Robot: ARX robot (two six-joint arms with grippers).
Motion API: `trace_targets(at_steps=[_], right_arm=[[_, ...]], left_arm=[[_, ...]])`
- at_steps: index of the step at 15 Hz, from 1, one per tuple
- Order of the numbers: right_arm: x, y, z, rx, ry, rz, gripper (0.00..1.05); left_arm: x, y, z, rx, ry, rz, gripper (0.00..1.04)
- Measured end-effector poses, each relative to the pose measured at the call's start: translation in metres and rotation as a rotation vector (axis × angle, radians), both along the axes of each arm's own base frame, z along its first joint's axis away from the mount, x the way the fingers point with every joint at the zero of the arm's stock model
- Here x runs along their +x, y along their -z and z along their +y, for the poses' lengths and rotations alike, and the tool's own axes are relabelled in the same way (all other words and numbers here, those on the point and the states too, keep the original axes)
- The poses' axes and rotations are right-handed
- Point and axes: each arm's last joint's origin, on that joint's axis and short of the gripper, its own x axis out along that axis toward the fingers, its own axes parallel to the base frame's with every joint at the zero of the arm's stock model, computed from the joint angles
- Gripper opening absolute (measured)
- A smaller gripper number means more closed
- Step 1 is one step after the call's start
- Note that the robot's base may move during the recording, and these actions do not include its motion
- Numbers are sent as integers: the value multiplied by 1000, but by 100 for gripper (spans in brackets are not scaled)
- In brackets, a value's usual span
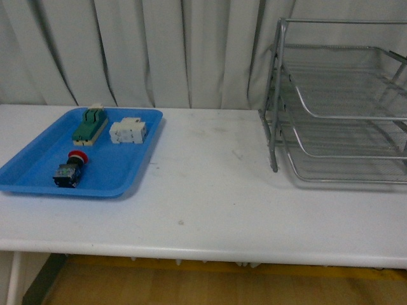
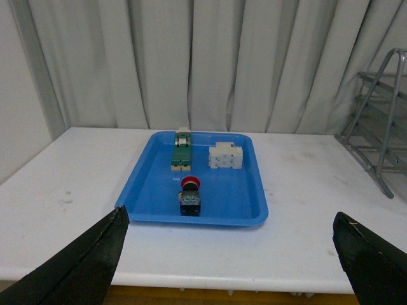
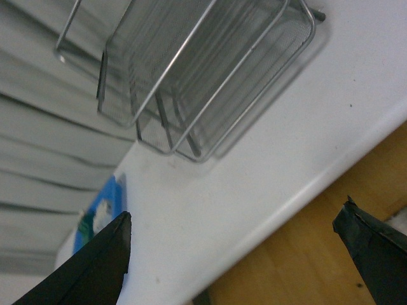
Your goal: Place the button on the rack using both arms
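The left gripper (image 2: 230,213) had its two black fingers (image 2: 95,254) wide apart, with nothing between them. The right gripper (image 3: 238,208) was the same, its fingers (image 3: 102,260) spread wide and holding nothing. Both hung above the near edge of the white surface (image 1: 210,190), and brown wood floor (image 1: 191,286) showed below that edge.

In the front view, a flat blue plastic tray (image 1: 38,181) lay on the surface at about 9 o'clock. The small push-button with a red cap and dark block body (image 1: 70,170) lay on its side in the tray, at the 6 o'clock end. The button's red cap pointed to about 12 o'clock, and its dark body was nearer. At the 12 o'clock end of the tray lay a long green block (image 1: 89,126). A white block (image 1: 128,131) sat just beside it, at its 3 o'clock.

The big silver wire rack with three tiers (image 1: 275,127) stood on the surface at about 2 o'clock, well apart from the tray. The rack's tiers looked bare. A pale curtain (image 1: 159,51) hung behind everything.
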Motion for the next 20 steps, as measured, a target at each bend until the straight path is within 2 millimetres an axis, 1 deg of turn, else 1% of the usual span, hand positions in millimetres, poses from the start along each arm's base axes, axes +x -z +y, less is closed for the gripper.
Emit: trace_targets(at_steps=[1, 3, 4, 5, 6, 8, 11, 13, 15, 16, 17, 18, 20], right_arm=[[39, 6, -7, 148, 97, -80, 98], [88, 11, -11, 224, 117, -169, 98], [106, 21, -12, 242, 122, -134, 98], [119, 32, -13, 258, 135, -83, 98], [133, 37, -13, 274, 141, -69, 98], [160, 38, -13, 290, 120, -102, 98], [182, 55, -11, 294, 110, -57, 98], [198, 58, -11, 298, 98, -70, 98], [209, 65, -10, 299, 102, -42, 98], [211, 67, -11, 304, 104, -40, 95], [213, 69, -11, 304, 105, -32, 92], [217, 71, -11, 306, 108, -29, 84], [230, 75, -9, 313, 114, -41, 60]], left_arm=[[0, 0, 0, 0, 0, 1, 98], [0, 0, 0, 0, 0, 0, 98], [0, 0, 0, 0, 0, 1, 98], [0, 0, 0, 0, 0, 1, 98], [0, 0, 0, 0, 0, 0, 98], [0, 0, 0, 0, 0, 0, 98], [0, 0, 0, 0, 0, 0, 98], [0, 0, 0, 0, 0, 1, 98], [0, 0, 0, 0, 0, 1, 98], [0, 0, 0, 0, 0, 0, 98], [0, 0, 0, 0, 0, 1, 98], [0, 0, 0, 0, 0, 1, 98], [0, 0, 0, 0, 0, 1, 98]])
